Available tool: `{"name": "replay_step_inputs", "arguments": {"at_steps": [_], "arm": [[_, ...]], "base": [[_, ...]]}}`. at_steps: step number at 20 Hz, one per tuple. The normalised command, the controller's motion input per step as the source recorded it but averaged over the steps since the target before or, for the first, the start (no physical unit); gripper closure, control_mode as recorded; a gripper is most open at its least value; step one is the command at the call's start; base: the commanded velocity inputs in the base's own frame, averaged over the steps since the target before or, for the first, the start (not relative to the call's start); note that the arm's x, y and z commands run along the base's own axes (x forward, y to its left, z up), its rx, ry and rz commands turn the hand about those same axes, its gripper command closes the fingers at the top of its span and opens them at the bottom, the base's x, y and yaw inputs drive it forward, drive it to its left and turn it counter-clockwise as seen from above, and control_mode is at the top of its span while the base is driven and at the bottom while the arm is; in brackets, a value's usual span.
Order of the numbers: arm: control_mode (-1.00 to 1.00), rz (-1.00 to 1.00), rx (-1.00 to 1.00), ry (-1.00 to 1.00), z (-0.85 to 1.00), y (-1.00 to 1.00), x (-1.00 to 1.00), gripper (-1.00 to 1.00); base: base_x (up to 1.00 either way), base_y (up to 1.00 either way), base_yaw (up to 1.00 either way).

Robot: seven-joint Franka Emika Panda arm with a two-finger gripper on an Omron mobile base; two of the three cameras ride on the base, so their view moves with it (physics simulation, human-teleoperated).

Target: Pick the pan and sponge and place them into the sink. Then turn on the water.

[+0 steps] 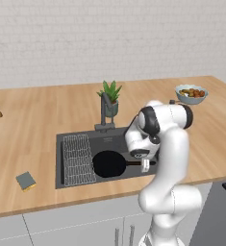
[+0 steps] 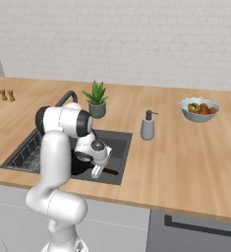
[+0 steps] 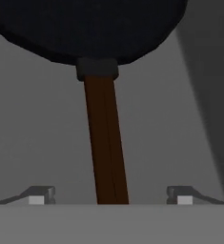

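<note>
The black pan [image 1: 108, 163] lies flat inside the dark sink [image 1: 115, 140], its brown handle [image 3: 105, 143] pointing to the right. My gripper [image 1: 145, 166] hangs low over the handle's end, open. In the hand view the fingertips [image 3: 41, 194] stand wide on either side of the handle without touching it, and the pan's round body [image 3: 85, 28] fills the top. The sponge [image 1: 26, 181], grey-green over yellow, rests on the counter left of the sink. No stream comes from the dark faucet [image 1: 105, 108].
A wire rack [image 1: 78, 158] covers the sink's left part. A potted plant [image 1: 111, 96] stands behind the faucet. A soap dispenser [image 2: 148, 126] is right of the sink, a fruit bowl [image 2: 199, 109] at the far right, and small shakers [image 2: 7, 95] at the far left.
</note>
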Motion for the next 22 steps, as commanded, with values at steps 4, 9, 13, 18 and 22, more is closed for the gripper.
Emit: {"name": "replay_step_inputs", "arguments": {"at_steps": [4,9,13,18,22], "arm": [[-1.00,-0.06,0.00,0.03,1.00,0.00,0.00,-1.00],[-1.00,-0.07,0.00,0.03,1.00,-0.02,0.01,-1.00],[-1.00,-0.09,0.01,0.04,1.00,-0.08,0.23,-1.00],[-1.00,-0.10,0.05,0.05,1.00,-0.23,0.35,-1.00],[-1.00,-0.10,0.07,0.05,1.00,-0.19,0.37,-1.00]], "base": [[0.00,0.00,0.00],[0.00,0.00,0.00],[0.00,0.00,0.00],[0.00,0.00,0.00],[0.00,0.00,0.00]]}}
